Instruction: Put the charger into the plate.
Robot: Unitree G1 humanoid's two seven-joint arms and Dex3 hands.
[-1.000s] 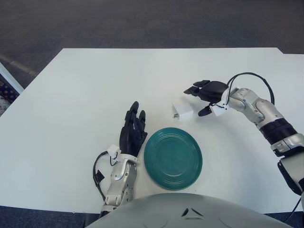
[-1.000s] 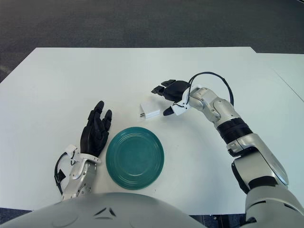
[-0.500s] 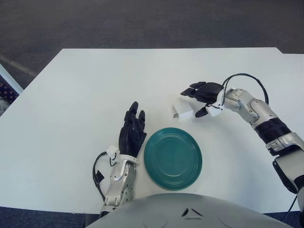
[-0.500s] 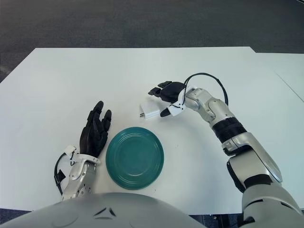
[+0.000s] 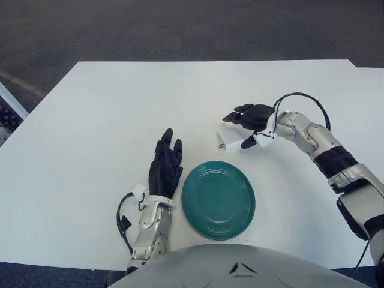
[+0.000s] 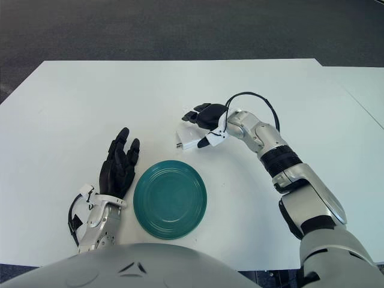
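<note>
I saw my right hand (image 5: pixel 250 120) spread open around the small white block charger (image 5: pixel 229 138), fingers straddling but not gripping it

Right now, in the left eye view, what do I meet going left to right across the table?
Black left hand, fingers spread, just left of the plate → round teal plate → small white charger block → black right hand, open around the charger's right end.

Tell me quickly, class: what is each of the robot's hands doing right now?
Left hand: open, fingers extended, holding nothing, beside the green plate.
Right hand: open, fingers spread around the white charger, not yet closed on it.
</note>
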